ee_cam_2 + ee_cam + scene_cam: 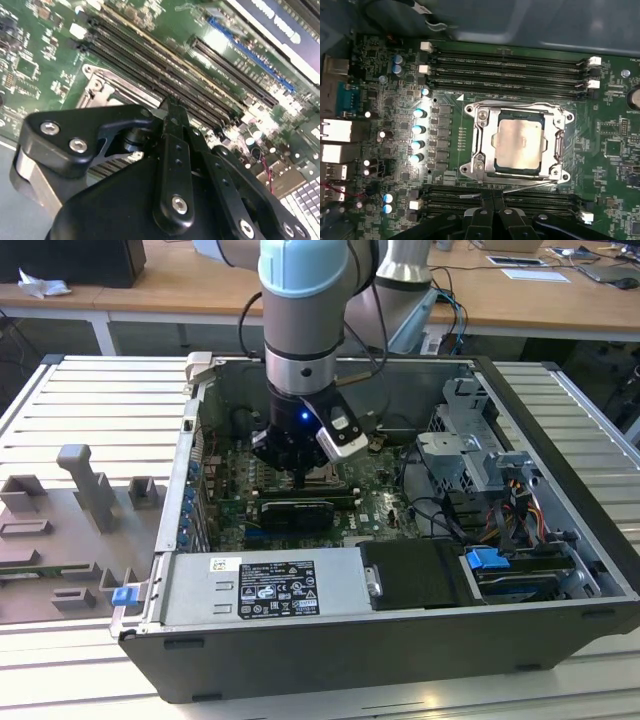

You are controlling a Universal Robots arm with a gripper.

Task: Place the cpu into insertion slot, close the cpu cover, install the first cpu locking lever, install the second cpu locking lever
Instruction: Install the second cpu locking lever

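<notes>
In the first wrist view the pale silver cpu [519,145] lies flat in the insertion slot [561,174] on the green board. The silver cpu cover [485,146] is folded down over its edges. Along the socket's side nearest my fingers runs a thin metal locking lever [532,185]. My gripper [493,196] is shut, its black fingertips pressed together right at that lever; I cannot tell whether they touch it. The second wrist view shows the gripper [170,106] over the socket's metal corner [105,86]. In the exterior view the gripper [302,478] reaches down into the open computer case [560,440].
Long black memory slots [505,70] run on both sides of the socket. A row of capacitors [419,129] stands beside it. The case holds a power supply [270,585], drive bays [480,455] and cables [520,505]. A grey fixture plate [70,530] lies at the exterior view's left.
</notes>
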